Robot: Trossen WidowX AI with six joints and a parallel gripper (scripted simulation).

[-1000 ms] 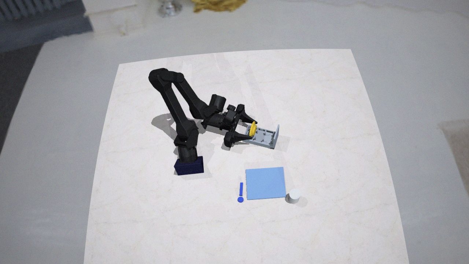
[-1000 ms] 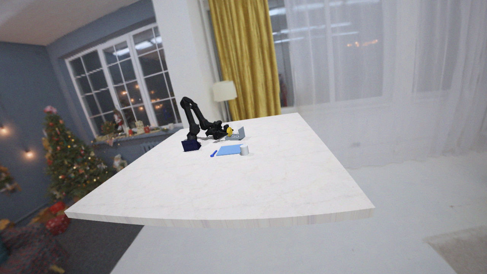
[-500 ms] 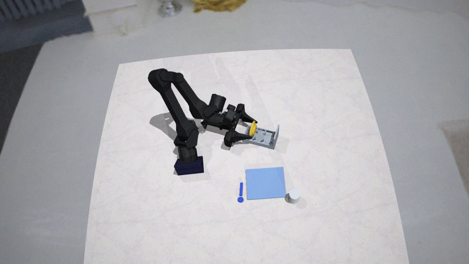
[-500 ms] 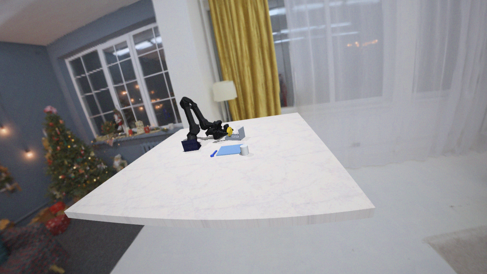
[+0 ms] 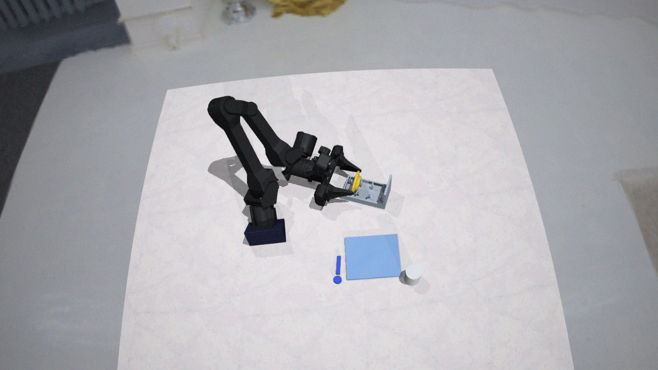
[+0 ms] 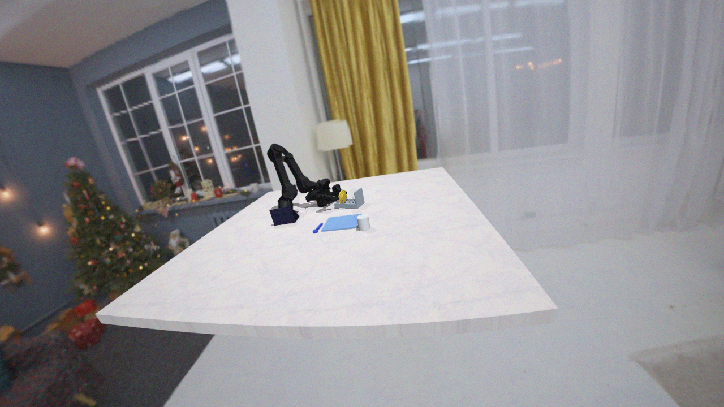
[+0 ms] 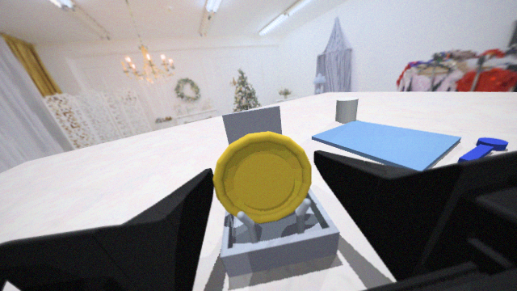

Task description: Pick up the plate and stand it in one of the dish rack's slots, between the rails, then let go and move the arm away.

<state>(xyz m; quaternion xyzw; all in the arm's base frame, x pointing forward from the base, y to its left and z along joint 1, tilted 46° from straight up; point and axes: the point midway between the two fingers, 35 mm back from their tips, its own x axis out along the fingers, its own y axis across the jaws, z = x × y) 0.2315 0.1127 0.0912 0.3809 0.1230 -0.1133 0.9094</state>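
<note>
Indoors, a pale marbled tabletop (image 5: 303, 312) (image 6: 323, 273) (image 7: 133, 162)

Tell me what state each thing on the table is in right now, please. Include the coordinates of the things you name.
Gripper (image 5: 357, 182) (image 7: 264, 165): open, fingers either side of the plate.
Yellow plate (image 5: 356, 182) (image 6: 342, 196) (image 7: 264, 178): upright in the dish rack.
Dish rack (image 5: 368, 202) (image 6: 358, 198) (image 7: 283, 251): upright, holding the plate.
Blue board (image 5: 372, 256) (image 6: 340, 223) (image 7: 388, 142): lying flat.
Blue spoon-like piece (image 5: 337, 265) (image 6: 318, 227) (image 7: 477, 153): lying flat.
Pale cylinder (image 5: 412, 274) (image 6: 363, 223) (image 7: 346, 111): upright.
</note>
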